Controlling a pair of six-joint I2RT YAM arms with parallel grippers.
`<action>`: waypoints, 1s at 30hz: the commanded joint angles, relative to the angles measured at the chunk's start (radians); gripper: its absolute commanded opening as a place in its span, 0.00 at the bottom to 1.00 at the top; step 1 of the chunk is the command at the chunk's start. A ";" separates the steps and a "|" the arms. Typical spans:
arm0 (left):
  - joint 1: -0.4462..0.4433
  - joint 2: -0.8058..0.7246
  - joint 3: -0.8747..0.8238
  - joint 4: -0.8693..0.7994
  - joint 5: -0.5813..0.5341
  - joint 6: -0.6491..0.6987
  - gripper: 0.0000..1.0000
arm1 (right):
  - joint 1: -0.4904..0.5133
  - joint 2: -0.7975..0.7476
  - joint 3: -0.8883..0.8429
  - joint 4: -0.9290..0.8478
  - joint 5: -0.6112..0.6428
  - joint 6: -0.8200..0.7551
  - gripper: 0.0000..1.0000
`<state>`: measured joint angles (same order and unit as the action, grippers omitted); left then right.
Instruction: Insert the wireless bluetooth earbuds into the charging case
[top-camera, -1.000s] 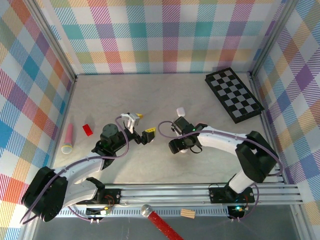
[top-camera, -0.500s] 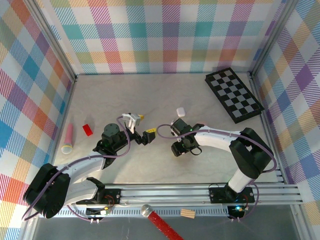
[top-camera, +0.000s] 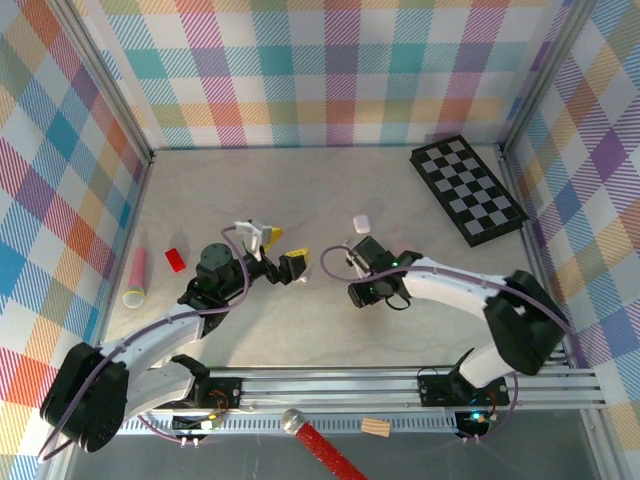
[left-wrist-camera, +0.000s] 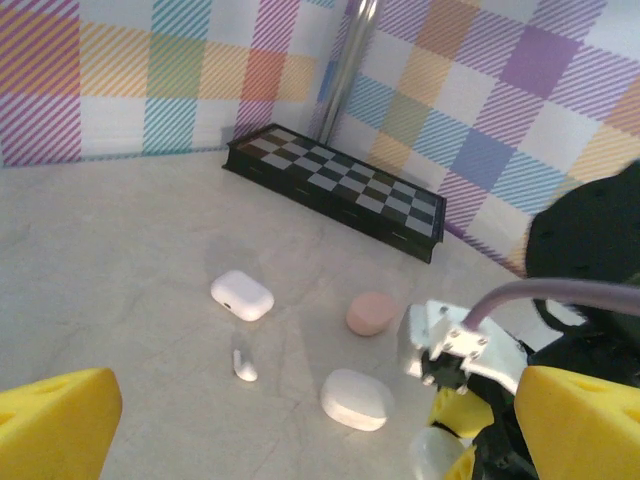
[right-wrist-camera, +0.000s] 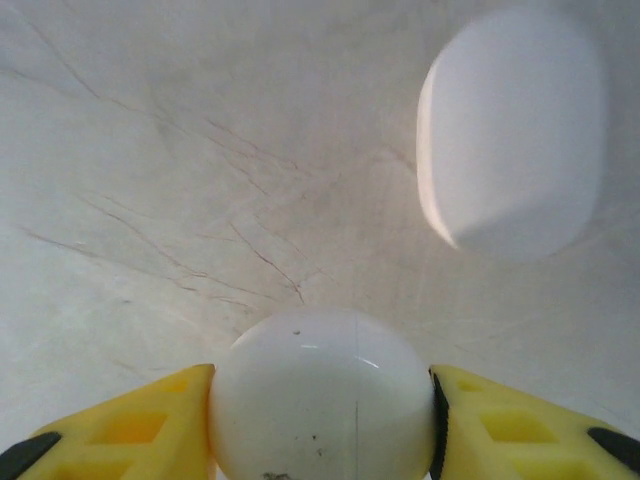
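Note:
My right gripper (right-wrist-camera: 323, 425) is shut on a white rounded charging case (right-wrist-camera: 323, 400), with both yellow fingers pressed against its sides just above the table. In the left wrist view that gripper (left-wrist-camera: 452, 440) sits at the lower right with the case (left-wrist-camera: 432, 458) in it. Two small white earbuds lie on the table. Near them are a white pill-shaped case (left-wrist-camera: 242, 295), a pink round case (left-wrist-camera: 371, 313) and a white pebble case (left-wrist-camera: 356, 399). My left gripper (top-camera: 275, 250) is open and holds nothing, left of the right gripper (top-camera: 362, 290).
A folded checkerboard (top-camera: 467, 188) lies at the back right by the wall. A pink tube (top-camera: 136, 277) and a red block (top-camera: 176, 260) lie at the far left. A white case (top-camera: 362, 223) sits just behind the right gripper. Another white pebble (right-wrist-camera: 515, 130) lies ahead of the held case.
The right gripper's jaws have narrowed onto the white case. The left arm has shifted slightly back and left, still open.

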<state>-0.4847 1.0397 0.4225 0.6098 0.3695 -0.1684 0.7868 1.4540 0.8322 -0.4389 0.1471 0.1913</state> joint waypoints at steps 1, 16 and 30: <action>0.013 -0.084 0.082 -0.218 -0.020 -0.103 1.00 | 0.001 -0.124 -0.048 0.151 -0.009 -0.083 0.41; -0.064 0.118 0.538 -1.012 0.304 -0.258 0.87 | 0.001 -0.349 -0.012 0.216 -0.275 -0.428 0.44; -0.185 0.303 0.571 -0.809 0.372 -0.420 0.71 | 0.002 -0.342 -0.017 0.298 -0.384 -0.435 0.45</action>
<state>-0.6544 1.3247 0.9768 -0.2787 0.6994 -0.5251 0.7868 1.1046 0.7895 -0.1944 -0.1844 -0.2264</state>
